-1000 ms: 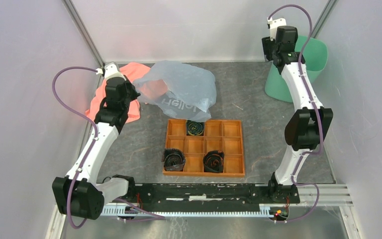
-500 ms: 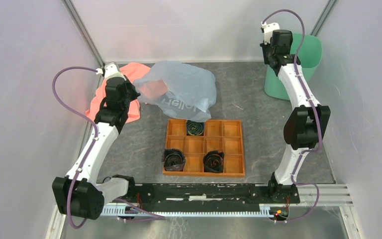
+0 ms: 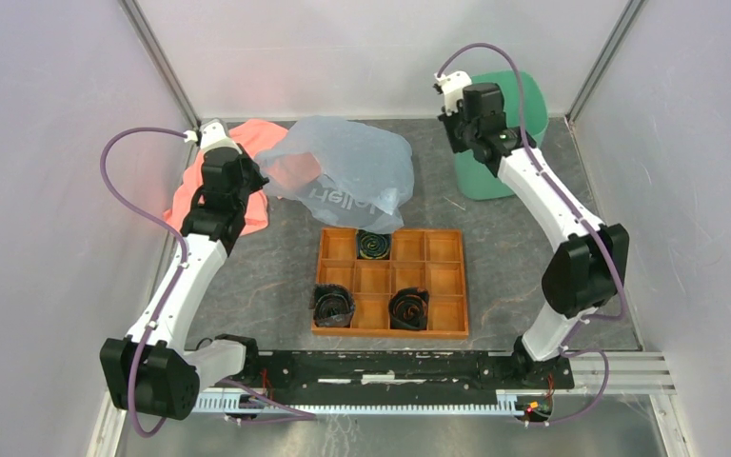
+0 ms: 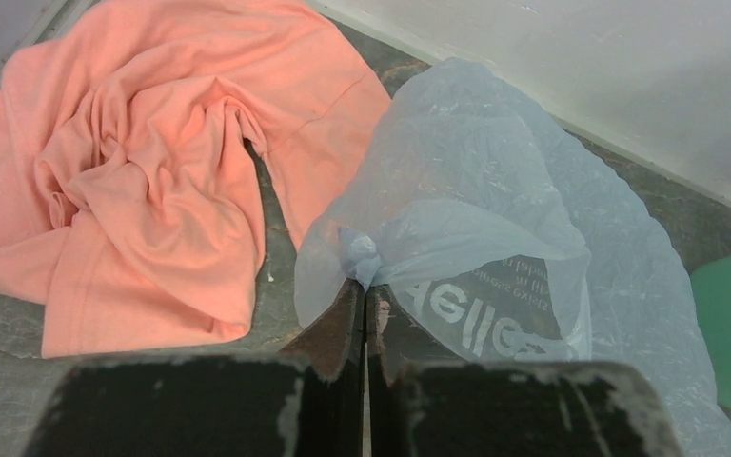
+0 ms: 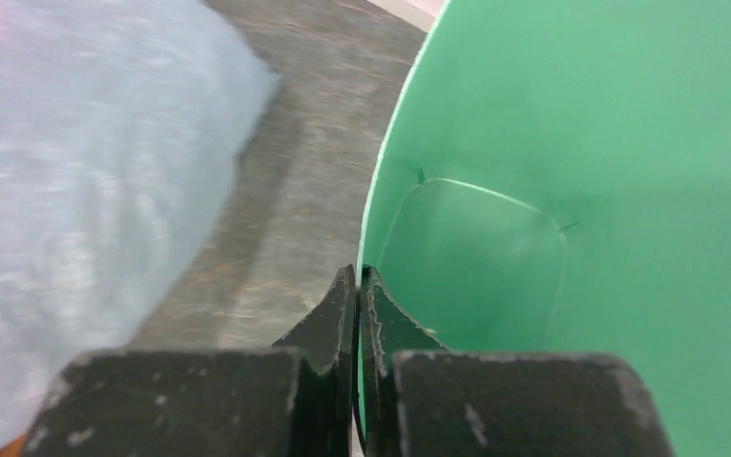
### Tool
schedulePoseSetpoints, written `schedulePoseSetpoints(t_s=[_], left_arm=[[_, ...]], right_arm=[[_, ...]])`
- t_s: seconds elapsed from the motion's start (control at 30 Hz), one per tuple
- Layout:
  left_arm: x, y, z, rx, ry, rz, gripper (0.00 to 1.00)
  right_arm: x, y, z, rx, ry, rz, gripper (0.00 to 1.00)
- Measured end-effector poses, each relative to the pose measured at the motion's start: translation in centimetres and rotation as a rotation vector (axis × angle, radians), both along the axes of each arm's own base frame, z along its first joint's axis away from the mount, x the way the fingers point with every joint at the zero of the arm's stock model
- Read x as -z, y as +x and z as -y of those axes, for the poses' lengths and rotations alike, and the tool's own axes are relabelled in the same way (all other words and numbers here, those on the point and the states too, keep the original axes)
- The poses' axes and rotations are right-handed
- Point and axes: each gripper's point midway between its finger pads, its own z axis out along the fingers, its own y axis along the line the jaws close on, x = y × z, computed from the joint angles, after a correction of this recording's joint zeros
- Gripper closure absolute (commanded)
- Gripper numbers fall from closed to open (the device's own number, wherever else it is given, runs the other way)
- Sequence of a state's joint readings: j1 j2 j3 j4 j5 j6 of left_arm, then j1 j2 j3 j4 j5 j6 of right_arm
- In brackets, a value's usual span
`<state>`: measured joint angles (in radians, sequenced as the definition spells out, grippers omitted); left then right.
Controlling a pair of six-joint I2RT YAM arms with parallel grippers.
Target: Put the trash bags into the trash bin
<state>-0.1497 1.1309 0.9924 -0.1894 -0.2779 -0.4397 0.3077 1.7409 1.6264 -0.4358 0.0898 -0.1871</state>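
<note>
The pale blue trash bag (image 3: 343,171) lies crumpled at the back of the table, next to the salmon cloth. My left gripper (image 3: 255,174) is shut on a bunched edge of the bag (image 4: 495,219), its fingertips (image 4: 354,295) pressed together below a small knot. The mint-green trash bin (image 3: 476,181) stands to the bag's right. My right gripper (image 3: 464,143) is shut on the bin's left rim. The right wrist view looks down into the bin (image 5: 581,190), which has nothing inside, with my gripper (image 5: 356,278) pinching its wall. The bag (image 5: 76,190) shows blurred at that view's left.
A salmon-pink cloth (image 3: 211,190) lies bunched at the back left, under my left wrist. An orange-brown compartment tray (image 3: 390,332) sits in the middle. Black coiled rolls (image 3: 333,305) lie in three of its cells. Grey walls close in both sides and the back.
My right gripper shut on the bin's rim and pulled the bin left from the back right corner towards the bag. The left arm and the bag have not moved.
</note>
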Motion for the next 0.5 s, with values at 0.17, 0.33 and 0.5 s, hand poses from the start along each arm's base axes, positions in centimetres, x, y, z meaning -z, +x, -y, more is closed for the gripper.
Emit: schedulePoseSetpoints(t_s=[0.17,0.33,0.5], left_arm=[[0.0,0.0,0.0,0.0,0.0,-0.001,0.98],[0.0,0.0,0.0,0.0,0.0,-0.001,0.98],[0.0,0.0,0.0,0.0,0.0,0.0,0.98]], right_arm=[[-1.0,-3.1,-5.2,-0.072,0.088,-0.009,1.0],[-0.7,-4.8,-7.7,-0.077,0.137,-0.014,1.0],[-1.3,-4.8,-8.1,0.032,0.2,0.013,1.0]])
